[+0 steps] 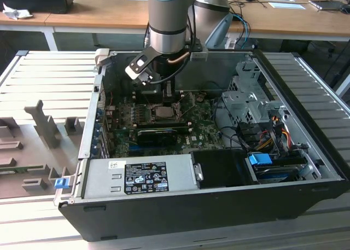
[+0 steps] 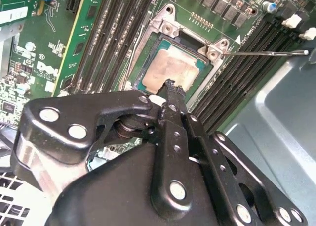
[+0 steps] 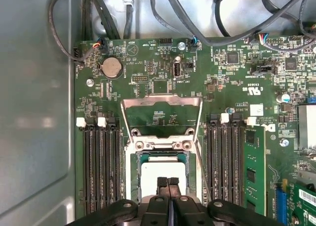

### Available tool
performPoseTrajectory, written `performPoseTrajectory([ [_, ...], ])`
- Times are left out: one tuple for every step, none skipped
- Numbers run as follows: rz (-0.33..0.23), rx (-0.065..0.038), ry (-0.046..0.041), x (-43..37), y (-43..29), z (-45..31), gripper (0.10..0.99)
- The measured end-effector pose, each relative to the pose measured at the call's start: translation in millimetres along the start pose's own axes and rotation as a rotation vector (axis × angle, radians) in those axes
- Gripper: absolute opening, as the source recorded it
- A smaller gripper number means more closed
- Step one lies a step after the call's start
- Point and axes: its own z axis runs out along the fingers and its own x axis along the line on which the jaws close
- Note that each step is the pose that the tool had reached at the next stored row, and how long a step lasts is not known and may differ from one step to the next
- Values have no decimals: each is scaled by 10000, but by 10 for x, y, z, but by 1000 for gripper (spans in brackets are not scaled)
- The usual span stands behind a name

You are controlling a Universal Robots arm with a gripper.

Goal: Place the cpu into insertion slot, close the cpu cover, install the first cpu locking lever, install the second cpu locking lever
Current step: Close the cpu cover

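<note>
Jaws shut on nothing, the black gripper [image 3: 167, 181] hangs over the black, metal-rimmed insertion slot [image 3: 131, 179] where the silver-grey square cpu [image 3: 150, 174] sits seated, the thin silver cpu cover [image 3: 162, 103] standing open, closing it seemingly the step in hand.

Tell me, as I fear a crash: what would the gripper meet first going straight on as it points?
The flat square cpu with the silver-grey metal top, lying in the black square insertion slot. The shut gripper points at it; whether they touch is unclear.
</note>
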Motion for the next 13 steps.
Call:
performPoseTrajectory([
  [0,0,0,1,1,-23,106],
  [-1,-1,1,1,2,-33,106],
  [0,-1,2,2,2,-41,106],
  [0,-1,1,2,3,-62,106],
  [0,0,0,3,3,-74,106],
  [0,0,0,3,4,-82,106],
  [0,-1,1,3,4,-94,106],
  [0,0,0,4,5,-100,106],
  [0,0,1,4,5,-108,106],
  [0,0,1,4,5,-115,106],
  [0,-1,1,4,5,-121,106],
  [0,0,1,5,6,-127,106],
  [0,0,0,5,6,-132,106],
])
